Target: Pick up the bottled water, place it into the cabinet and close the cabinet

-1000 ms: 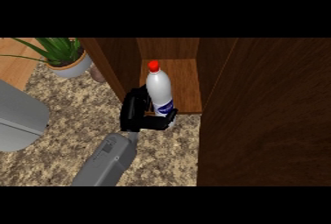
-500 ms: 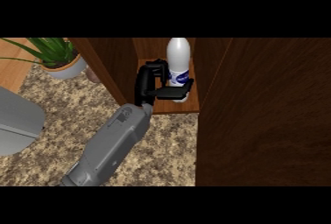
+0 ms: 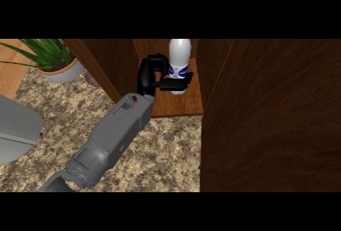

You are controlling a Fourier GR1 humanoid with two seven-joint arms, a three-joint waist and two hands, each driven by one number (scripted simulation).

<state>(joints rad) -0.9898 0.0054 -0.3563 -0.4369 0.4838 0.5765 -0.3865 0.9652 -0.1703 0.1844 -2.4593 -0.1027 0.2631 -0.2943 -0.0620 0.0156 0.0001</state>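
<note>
Item: bottled water (image 3: pixel 180 56), upper centre, inside the cabinet (image 3: pixel 180 106) above its shelf. Left robot hand (image 3: pixel 158 80) grasping it. We advise setting it upright on the shelf before letting go.

speckled tan-and-brown rug (image 3: pixel 160 149); far left on it, a green spiky plant in a pale grey pot (image 3: pixel 58 67). wooden cabinet shelf (image 3: pixel 180 104) far centre, white plastic water bottle (image 3: pixel 179 61) over it.

White bottled water (image 3: pixel 180 54) bears a blue label. Black hand (image 3: pixel 152 76) on grey forearm (image 3: pixel 110 140). Dark brown cabinet (image 3: pixel 266 113); speckled beige rug (image 3: pixel 166 153); green plant (image 3: pixel 43 52) at ten o'clock.
</note>
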